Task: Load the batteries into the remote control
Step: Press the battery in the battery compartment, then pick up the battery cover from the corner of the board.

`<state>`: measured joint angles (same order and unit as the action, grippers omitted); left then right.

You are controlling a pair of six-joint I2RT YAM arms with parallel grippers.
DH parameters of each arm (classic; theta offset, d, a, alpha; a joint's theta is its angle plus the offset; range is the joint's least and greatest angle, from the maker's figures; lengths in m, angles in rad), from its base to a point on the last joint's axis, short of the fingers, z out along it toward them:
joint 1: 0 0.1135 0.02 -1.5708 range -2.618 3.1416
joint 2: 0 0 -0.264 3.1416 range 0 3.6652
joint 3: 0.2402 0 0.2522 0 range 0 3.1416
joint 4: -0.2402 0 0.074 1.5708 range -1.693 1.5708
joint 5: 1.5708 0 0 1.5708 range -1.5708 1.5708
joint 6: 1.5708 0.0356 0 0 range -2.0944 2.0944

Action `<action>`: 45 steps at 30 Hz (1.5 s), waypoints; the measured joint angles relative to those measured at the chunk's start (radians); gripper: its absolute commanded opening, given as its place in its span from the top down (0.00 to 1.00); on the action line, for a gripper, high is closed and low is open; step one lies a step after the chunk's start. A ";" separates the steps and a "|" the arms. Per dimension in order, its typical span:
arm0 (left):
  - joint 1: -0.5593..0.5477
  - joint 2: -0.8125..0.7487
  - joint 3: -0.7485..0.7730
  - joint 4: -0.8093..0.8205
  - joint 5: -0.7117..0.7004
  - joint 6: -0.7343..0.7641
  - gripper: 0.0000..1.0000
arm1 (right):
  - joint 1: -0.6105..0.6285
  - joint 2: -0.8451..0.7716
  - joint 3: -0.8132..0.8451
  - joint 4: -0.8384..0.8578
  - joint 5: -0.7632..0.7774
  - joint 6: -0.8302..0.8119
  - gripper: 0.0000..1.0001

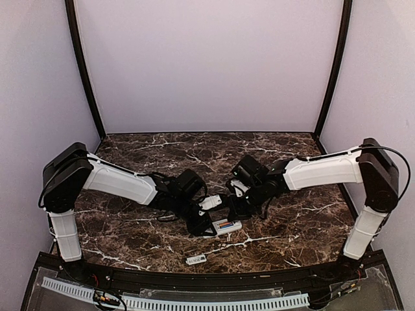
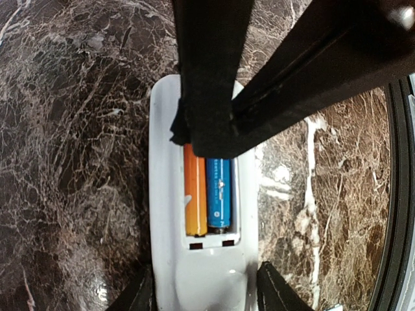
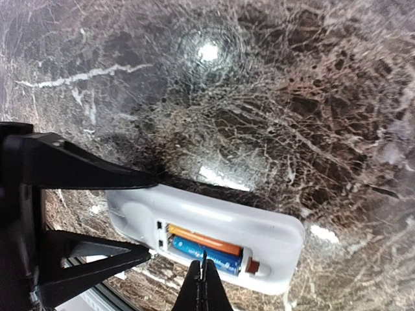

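The white remote control [image 2: 194, 272] lies back up on the marble, its battery bay open. Both batteries sit side by side in the bay: the orange one [image 2: 195, 191] and the blue one [image 2: 218, 194]. My left gripper [image 2: 206, 295] is shut on the remote's end, one finger against each long side. My right gripper [image 3: 204, 271] is shut, its joined tips resting over the blue battery [image 3: 194, 251], beside the orange one [image 3: 211, 240]. In the top view the remote [image 1: 227, 226] lies between the left gripper [image 1: 209, 227] and the right gripper [image 1: 235, 208].
A small loose white cover [image 1: 196, 259] lies near the table's front edge, in front of the remote. Purple walls close the table at the back and sides. A black curved rail [image 1: 214, 275] runs along the near edge.
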<state>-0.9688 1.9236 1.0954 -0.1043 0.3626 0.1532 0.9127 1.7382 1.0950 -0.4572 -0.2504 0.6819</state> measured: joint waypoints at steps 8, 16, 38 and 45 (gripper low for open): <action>0.005 0.003 0.008 -0.002 0.008 -0.019 0.72 | -0.024 0.042 -0.049 0.084 -0.040 0.008 1.00; 0.006 0.007 0.010 0.007 0.011 -0.023 0.72 | -0.025 0.017 -0.054 0.051 -0.025 0.003 1.00; 0.002 -0.028 0.010 -0.066 -0.009 0.018 0.32 | -0.026 -0.092 -0.043 0.049 -0.025 -0.037 0.88; 0.069 -0.185 -0.045 -0.157 -0.009 -0.020 0.28 | -0.018 -0.220 -0.056 0.113 -0.037 -0.113 0.68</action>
<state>-0.8993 1.7386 1.0500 -0.2611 0.3534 0.1329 0.8948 1.5185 1.0386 -0.3447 -0.2874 0.5694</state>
